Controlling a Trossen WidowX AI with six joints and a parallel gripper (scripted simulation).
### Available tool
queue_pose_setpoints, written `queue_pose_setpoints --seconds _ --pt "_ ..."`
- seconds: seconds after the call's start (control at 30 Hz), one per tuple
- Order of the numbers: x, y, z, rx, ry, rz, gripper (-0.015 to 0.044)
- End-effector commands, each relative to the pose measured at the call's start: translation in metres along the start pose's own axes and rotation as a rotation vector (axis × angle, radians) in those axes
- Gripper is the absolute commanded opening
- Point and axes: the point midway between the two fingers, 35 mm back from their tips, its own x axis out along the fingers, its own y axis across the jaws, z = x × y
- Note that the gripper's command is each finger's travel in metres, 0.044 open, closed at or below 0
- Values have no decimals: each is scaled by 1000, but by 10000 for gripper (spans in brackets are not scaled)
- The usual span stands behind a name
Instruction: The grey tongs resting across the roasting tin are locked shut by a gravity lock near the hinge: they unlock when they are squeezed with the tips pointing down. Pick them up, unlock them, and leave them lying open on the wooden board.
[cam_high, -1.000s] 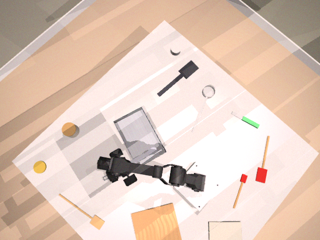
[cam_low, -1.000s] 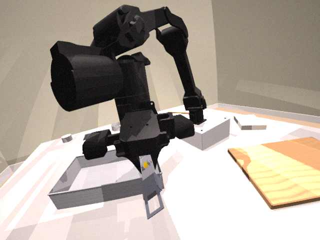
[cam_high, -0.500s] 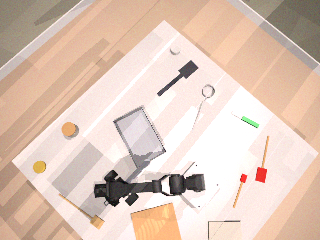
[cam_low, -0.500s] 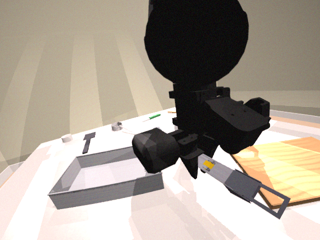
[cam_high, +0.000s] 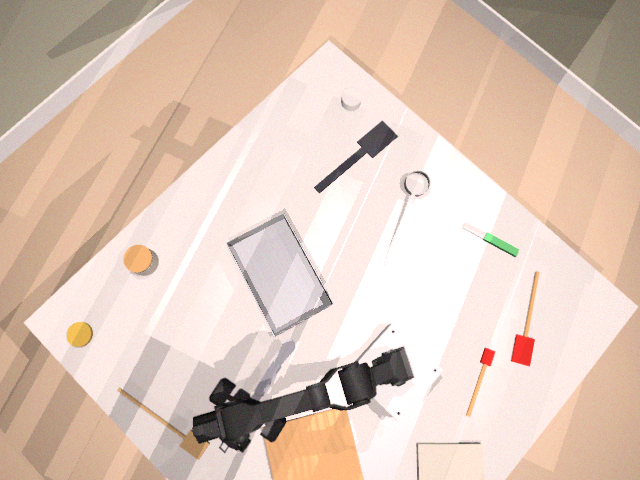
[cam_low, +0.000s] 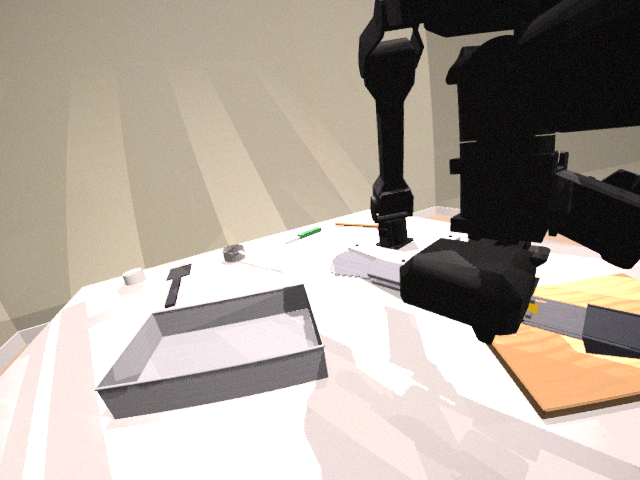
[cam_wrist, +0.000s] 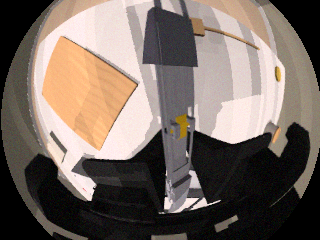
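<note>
Pincer (cam_wrist: 175, 183) clamped tight on the grey tongs (cam_wrist: 170, 87), carried in the air beside the wooden board (cam_low: 573, 356), well clear of the roasting tin (cam_low: 217, 382). Tongs look closed; next, I'd say, tips down, squeeze, then lay them open.

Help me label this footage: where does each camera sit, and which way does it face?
Top: overhead, looking straight down on the white table; whole arm shows.
Exterior: low beside the table, facing the roasting tin and arm.
Wrist: on the gripper, looking along the held tongs.
All share the wooden board.
</note>
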Motion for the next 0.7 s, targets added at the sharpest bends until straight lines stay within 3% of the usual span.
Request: queue_pose_setpoints --seconds 0.0,0.67 --pt "0 11 8 -43 5 1 -150" --pt "-1 128 74 -403 -8 14 -150"
